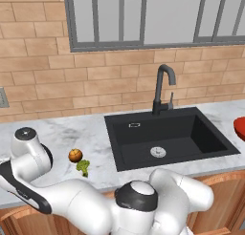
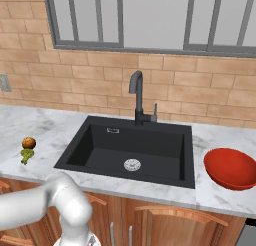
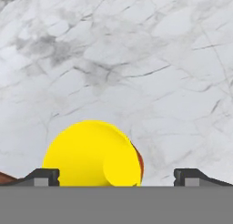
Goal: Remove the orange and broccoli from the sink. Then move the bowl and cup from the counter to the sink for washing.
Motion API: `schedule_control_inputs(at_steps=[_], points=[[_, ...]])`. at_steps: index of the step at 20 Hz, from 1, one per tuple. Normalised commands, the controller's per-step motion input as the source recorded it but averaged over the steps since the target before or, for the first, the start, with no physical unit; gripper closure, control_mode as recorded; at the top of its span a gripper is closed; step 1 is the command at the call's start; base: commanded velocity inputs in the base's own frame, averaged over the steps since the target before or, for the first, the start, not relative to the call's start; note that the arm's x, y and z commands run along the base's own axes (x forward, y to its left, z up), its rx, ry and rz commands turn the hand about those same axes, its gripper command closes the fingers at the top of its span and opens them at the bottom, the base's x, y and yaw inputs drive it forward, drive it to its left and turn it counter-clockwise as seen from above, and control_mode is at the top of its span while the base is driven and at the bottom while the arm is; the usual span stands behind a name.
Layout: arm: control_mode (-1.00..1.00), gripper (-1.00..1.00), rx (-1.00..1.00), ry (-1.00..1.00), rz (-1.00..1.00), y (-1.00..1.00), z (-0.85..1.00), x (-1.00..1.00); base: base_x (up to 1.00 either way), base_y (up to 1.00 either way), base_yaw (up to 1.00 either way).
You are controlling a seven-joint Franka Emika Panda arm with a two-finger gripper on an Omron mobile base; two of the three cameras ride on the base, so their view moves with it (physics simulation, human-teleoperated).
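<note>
In the hand view the yellow cup (image 3: 91, 155) sits on marble counter, a red-orange mark along its right edge. My gripper (image 3: 119, 177) is open and right over it, one fingertip (image 3: 43, 176) above the cup's left side and the other well off to the right. The orange (image 1: 74, 155) (image 2: 29, 142) and the broccoli (image 1: 83, 167) (image 2: 26, 155) lie together on the counter left of the sink (image 1: 143, 129) (image 2: 100, 140). The black basin holds nothing but its white drain. The red bowl (image 2: 231, 168) (image 1: 240, 128) rests on the counter right of the sink.
A dark curved faucet (image 1: 162, 88) (image 2: 137, 97) stands behind the basin against the brick wall. A window runs above it. My white arm folds low across the front of the counter, over the wooden cabinet doors.
</note>
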Motion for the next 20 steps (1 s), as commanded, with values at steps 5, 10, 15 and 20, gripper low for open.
schedule_control_inputs(at_steps=[5, 10, 15, 20], points=[[-1.0, -1.0, 0.0, 0.01, -0.04, 0.0, -0.11, 0.0, 0.0, 0.0, 0.0], [-1.0, -1.0, 0.0, 0.0, -0.05, 0.0, -0.08, 0.0, 0.0, 0.0, 0.0], [-1.0, -1.0, 0.0, 0.0, -0.05, 0.0, -0.07, 0.0, 0.0, 0.0, 0.0], [-1.0, -1.0, 0.0, 0.0, -0.05, -0.02, -0.04, 0.01, 0.0, 0.0, 0.0]])
